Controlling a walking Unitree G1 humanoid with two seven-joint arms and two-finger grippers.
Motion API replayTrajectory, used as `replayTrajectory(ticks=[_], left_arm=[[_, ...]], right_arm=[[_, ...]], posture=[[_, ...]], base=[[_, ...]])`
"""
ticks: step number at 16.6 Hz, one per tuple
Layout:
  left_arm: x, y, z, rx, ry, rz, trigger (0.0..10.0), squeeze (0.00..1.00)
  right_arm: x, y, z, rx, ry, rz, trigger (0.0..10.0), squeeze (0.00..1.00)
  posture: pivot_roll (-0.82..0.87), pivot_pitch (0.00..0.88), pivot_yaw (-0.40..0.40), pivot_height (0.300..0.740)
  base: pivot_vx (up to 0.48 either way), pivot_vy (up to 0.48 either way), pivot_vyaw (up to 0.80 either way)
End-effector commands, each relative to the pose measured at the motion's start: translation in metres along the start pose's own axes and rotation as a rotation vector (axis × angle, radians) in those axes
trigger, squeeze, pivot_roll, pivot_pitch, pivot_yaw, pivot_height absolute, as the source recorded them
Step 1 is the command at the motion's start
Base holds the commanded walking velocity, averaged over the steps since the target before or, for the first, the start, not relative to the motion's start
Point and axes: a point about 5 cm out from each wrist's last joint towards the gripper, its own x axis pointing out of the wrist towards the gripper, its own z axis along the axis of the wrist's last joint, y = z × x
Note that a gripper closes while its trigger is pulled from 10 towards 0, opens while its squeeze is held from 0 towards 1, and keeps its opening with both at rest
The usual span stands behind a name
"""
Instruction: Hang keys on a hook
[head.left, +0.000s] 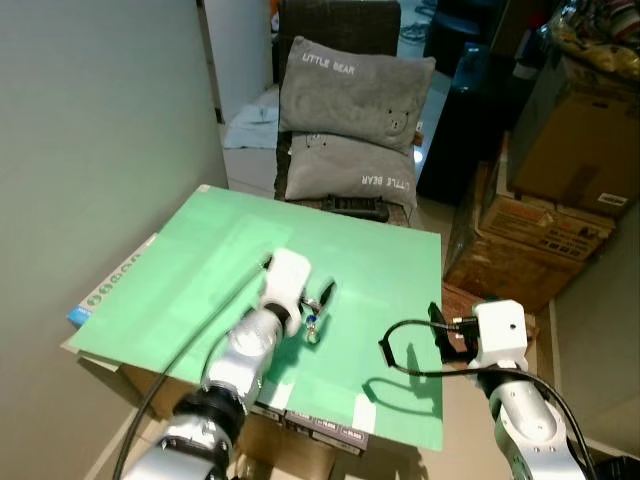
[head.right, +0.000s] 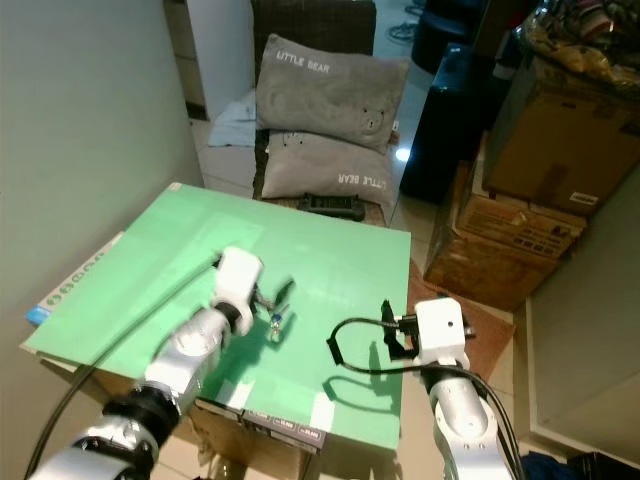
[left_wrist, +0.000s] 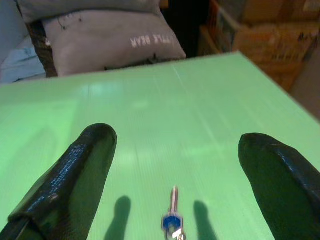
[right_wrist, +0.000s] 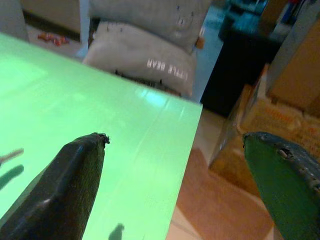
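Left wrist view finds the left gripper, fingers spread wide, poised over the keys lying near the green board's front edge, unlifted and unhung, while the right gripper waits agape.

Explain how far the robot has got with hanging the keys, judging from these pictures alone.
Nothing looks done yet: the keys lie on the green board, not lifted. In hand: the left hand is open just above them, one finger on each side, poised to grasp. The right hand is open near the board's edge, holding nothing. Left: grasp the keys, lift them, find a hook and hang them.
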Motion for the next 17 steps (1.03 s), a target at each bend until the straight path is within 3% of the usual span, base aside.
replayTrajectory(ticks=[1,3,12,17], left_arm=[[-0.002,0.0,-0.007,0.038,0.024,0.006,10.0,0.0],[-0.004,-0.005,-0.019,0.063,0.08,-0.002,10.0,0.0],[-0.01,-0.024,-0.045,0.106,0.208,-0.085,10.0,0.0],[-0.013,-0.027,-0.054,0.119,0.254,-0.069,10.0,0.0]], right_arm=[[-0.003,0.003,0.0,-0.009,0.023,0.031,10.0,0.0],[-0.004,0.011,0.002,-0.002,0.026,0.078,10.0,0.0],[-0.013,0.005,0.005,-0.003,0.038,0.092,10.0,0.0],[-0.011,0.005,0.005,-0.004,0.041,0.093,10.0,0.0]], posture=[[-0.13,0.076,-0.015,0.74],[-0.15,0.084,-0.021,0.74],[-0.18,0.098,-0.022,0.74],[-0.19,0.098,-0.021,0.74]], base=[[0.0,0.0,0.0],[0.0,0.0,0.0],[0.0,0.0,0.0],[0.0,0.0,0.0]])
